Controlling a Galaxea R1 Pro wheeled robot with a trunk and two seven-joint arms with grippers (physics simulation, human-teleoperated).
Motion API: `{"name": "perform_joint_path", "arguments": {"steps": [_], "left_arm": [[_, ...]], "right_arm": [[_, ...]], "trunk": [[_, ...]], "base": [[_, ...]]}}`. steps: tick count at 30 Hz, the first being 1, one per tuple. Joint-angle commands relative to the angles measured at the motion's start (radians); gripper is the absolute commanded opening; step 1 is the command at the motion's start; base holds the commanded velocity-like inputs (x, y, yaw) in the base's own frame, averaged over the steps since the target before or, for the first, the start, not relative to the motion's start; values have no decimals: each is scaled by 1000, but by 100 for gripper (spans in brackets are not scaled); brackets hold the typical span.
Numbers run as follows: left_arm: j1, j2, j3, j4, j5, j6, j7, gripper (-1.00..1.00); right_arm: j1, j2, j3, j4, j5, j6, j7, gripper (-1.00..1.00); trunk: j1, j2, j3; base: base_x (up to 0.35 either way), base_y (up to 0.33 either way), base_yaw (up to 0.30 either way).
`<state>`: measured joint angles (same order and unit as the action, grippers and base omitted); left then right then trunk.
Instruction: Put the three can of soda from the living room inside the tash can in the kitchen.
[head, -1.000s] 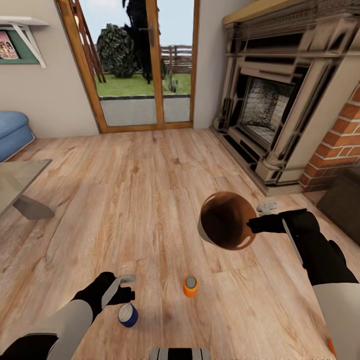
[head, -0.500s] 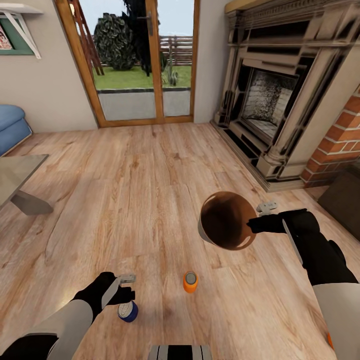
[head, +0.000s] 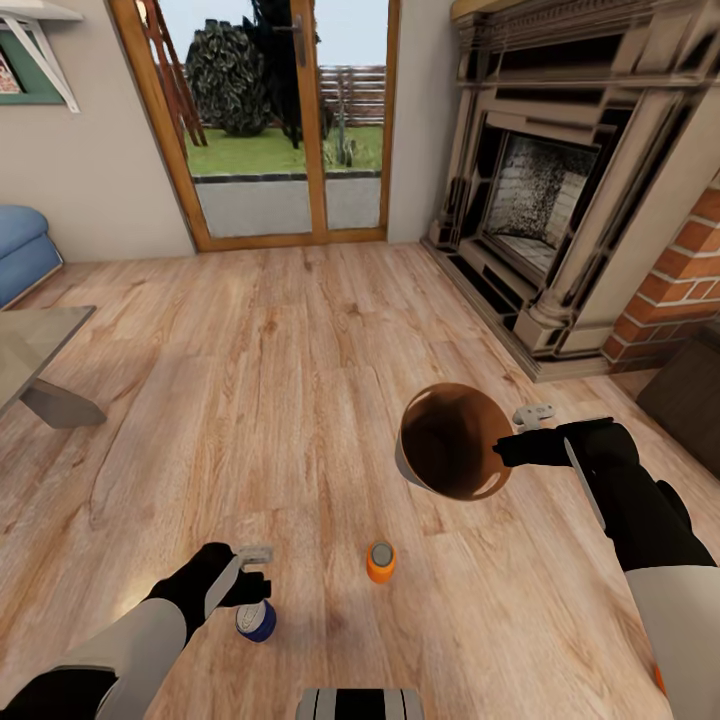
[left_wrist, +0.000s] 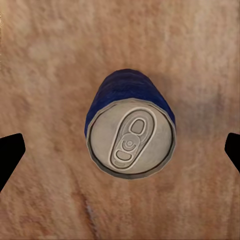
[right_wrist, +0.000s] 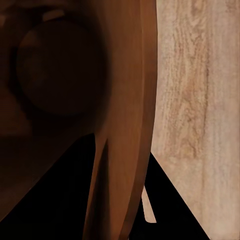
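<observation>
A dark blue soda can (head: 258, 622) stands upright on the wood floor, partly under my left gripper (head: 247, 586). In the left wrist view the blue can (left_wrist: 131, 131) shows its grey top from straight above, and the black fingertips (left_wrist: 10, 155) stand wide apart on either side: open, above the can. An orange soda can (head: 380, 561) stands upright to its right. My right gripper (head: 503, 451) is shut on the rim of the trash can (head: 450, 440), held tilted above the floor with its copper-brown inside (right_wrist: 50, 75) showing. A sliver of orange (head: 660, 690) peeks past my right forearm; what it is I cannot tell.
A glass table (head: 35, 345) stands at the left, with a blue sofa (head: 22, 245) behind it. An ornate fireplace (head: 560, 190) and a brick column (head: 680, 290) fill the right side. Glass doors (head: 290, 120) are at the back. Open plank floor lies between.
The whole picture has shifted slightly, so the camera moved. Both arms keep their places; the blue can sits a little further under my left gripper.
</observation>
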<state>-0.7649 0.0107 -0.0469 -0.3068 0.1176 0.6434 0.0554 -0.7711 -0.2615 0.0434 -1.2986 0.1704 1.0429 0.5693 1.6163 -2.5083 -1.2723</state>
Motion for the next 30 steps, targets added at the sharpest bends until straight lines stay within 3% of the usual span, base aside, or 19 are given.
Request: {"name": "perform_joint_path", "arguments": {"steps": [1, 7, 18, 30], "left_arm": [[0, 0, -2, -1, 0, 0, 0, 100], [-2, -1, -12, -6, 0, 0, 3, 100], [-3, -47, -53, -10, 1, -3, 3, 100], [-2, -51, -81, -29, 0, -5, 3, 100]], "right_arm": [[0, 0, 0, 0, -24, 4, 4, -100], [0, -1, 0, 1, -23, 4, 4, -100], [8, -1, 0, 1, -23, 4, 4, -100], [11, 0, 0, 2, -23, 4, 3, -100]], "trunk": [[0, 0, 0], [0, 0, -1], [0, 0, -2], [0, 0, -18]], "base": [[0, 0, 0], [0, 0, 0], [0, 0, 0], [0, 0, 0]]}}
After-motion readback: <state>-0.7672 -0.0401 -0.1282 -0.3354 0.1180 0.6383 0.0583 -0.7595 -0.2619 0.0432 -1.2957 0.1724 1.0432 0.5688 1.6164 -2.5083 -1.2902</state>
